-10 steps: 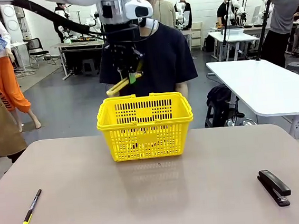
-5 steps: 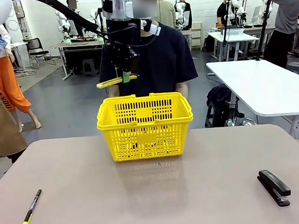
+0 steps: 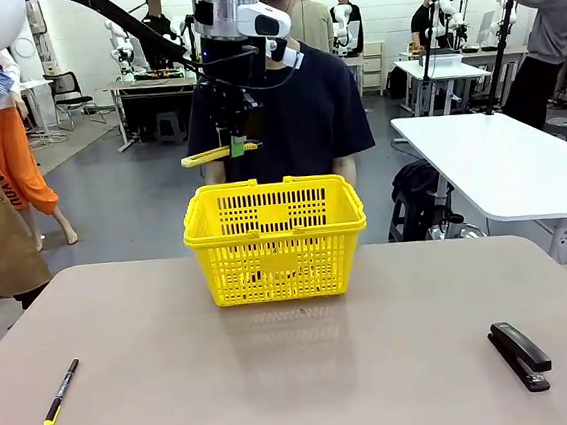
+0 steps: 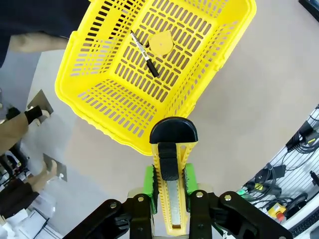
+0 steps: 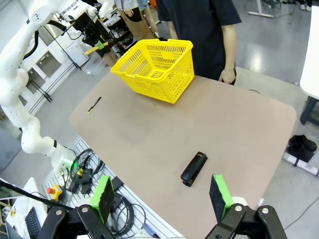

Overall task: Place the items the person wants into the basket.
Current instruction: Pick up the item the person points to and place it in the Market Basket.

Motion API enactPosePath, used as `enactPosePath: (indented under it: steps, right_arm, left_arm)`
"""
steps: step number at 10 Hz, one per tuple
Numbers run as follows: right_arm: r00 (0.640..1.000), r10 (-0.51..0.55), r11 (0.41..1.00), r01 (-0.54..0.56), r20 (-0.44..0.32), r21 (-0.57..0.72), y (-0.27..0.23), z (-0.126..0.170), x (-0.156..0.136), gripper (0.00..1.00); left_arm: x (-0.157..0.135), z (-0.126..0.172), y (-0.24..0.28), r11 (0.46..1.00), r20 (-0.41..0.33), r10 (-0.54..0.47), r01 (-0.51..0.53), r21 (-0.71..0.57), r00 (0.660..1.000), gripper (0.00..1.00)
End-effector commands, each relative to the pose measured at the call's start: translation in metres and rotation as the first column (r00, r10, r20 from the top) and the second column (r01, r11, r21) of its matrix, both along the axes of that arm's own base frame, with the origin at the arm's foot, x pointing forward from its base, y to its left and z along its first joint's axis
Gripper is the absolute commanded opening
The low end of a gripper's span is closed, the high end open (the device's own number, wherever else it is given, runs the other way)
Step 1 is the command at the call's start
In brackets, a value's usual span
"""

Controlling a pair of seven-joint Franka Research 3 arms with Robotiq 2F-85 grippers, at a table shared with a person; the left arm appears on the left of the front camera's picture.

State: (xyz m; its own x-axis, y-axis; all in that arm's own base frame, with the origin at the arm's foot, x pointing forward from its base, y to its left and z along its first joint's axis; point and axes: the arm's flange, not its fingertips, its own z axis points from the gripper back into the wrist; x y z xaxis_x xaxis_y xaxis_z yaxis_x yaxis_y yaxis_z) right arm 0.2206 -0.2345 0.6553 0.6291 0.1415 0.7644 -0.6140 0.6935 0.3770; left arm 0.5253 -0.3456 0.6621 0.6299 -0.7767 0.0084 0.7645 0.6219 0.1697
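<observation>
Left claw [image 3: 238, 142] is upper centre of the front frame, above the yellow basket's [image 3: 276, 235] back-left rim, clamped on the yellow-and-black utility knife [image 3: 210, 156], which lies roughly level. Left wrist frame: knife [image 4: 172, 172] pinched between green pads [image 4: 148, 180], black tip over the basket's near rim [image 4: 124, 144]. Black marker [image 4: 144, 54] and yellow tape measure [image 4: 160, 43] lie on the basket floor. Right claw [image 5: 162, 196] spread wide, holding nothing, bottom of its frame above the bench [image 5: 164, 134]. Pen [image 3: 61, 392] lower left, black stapler [image 3: 520, 354] lower right. Person [image 3: 304, 110] stands behind the basket.

Front view faces across the table [image 3: 299, 372]; both wrist views look down, sharing the basket [image 3: 275, 238].
</observation>
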Motion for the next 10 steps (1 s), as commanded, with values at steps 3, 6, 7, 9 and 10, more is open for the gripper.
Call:
enactPosePath:
  steps: [3, 6, 7, 9, 10]
  right_arm:
    - [1.0, 0.018, 1.0, -0.018, 0.02, 0.011, 0.0, 0.002, 0.001, 1.0]
    - [1.0, 0.018, 1.0, -0.018, 0.02, 0.011, 0.0, 0.002, 0.001, 1.0]
    - [1.0, 0.018, 1.0, -0.018, 0.02, 0.011, 0.0, 0.002, 0.001, 1.0]
    - [1.0, 0.018, 1.0, -0.018, 0.02, 0.011, 0.0, 0.002, 0.001, 1.0]
    - [1.0, 0.018, 1.0, -0.018, 0.02, 0.011, 0.0, 0.002, 0.001, 1.0]
  left_arm:
    - [0.017, 0.0, 0.005, 0.99, -0.054, -0.129, 0.132, 0.055, 0.99, 0.27]
    - [0.058, -0.025, 0.004, 0.952, -0.198, -0.299, 0.307, 0.013, 0.933, 0.27]
    - [0.074, -0.028, 0.009, 0.945, -0.237, -0.32, 0.326, -0.016, 0.917, 0.27]
    - [0.086, -0.046, 0.005, 0.93, -0.287, -0.366, 0.348, -0.115, 0.885, 0.27]
    - [0.093, -0.055, 0.0, 0.924, -0.29, -0.381, 0.351, -0.153, 0.878, 0.27]
